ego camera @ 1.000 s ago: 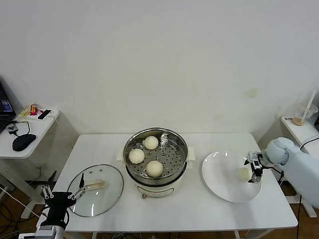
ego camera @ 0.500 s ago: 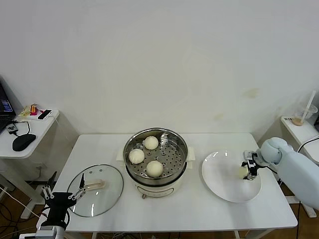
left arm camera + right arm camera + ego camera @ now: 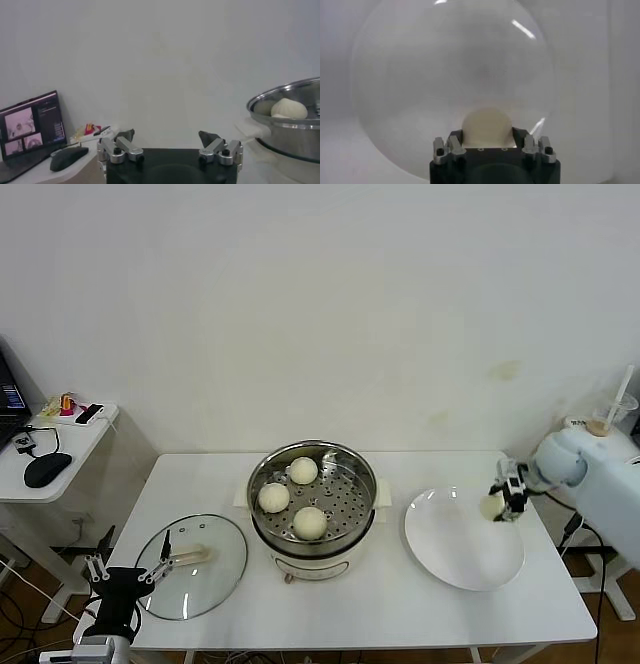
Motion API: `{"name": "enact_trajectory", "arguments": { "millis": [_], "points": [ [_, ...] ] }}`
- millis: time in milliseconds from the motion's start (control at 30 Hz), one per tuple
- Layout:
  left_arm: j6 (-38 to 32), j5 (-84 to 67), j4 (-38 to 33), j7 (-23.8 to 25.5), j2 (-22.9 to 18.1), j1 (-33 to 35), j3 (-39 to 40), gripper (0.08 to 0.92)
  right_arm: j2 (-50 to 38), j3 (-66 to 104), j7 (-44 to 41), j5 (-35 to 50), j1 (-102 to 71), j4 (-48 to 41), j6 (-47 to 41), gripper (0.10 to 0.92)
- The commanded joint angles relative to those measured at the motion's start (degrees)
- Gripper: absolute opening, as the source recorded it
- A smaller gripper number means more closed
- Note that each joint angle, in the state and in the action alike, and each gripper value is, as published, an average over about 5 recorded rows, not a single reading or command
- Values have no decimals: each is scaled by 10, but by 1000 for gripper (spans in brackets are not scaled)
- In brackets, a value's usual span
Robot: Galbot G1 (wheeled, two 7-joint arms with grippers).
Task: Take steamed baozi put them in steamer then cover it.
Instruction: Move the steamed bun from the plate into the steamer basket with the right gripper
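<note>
Hovering over plate, right gripper w/ baozi

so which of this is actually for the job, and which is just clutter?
Job:
- three baozi in the steamer
- fourth baozi, held in the right hand
- glass cover
- white plate

Clutter:
- mouse, laptop

Cream-white baozi; shiny perforated steel steamer; white plate.
</note>
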Motion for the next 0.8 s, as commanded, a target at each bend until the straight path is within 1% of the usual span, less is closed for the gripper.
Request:
{"name": "enact_trajectory", "arguments": {
  "millis": [33,233,500,633,800],
  "points": [
    [1,0,1,0,2,-3,2,823,14,-204,21,181,262,108,-68,630],
    [3,1,4,0,2,-11,6,823,132,-287,58,278,360,115,-118,634],
    [2,3,7,0,2,-17,2,823,271,-330,112,402,370,91,-191,636],
    [1,1,9,0,-2,-19,0,823,315,-334,148,429,338,81,-234,636],
    [0,-3,8,0,-4,-19,-5,823,344,-347,169,429,301,60,-259,636]
  ]
}}
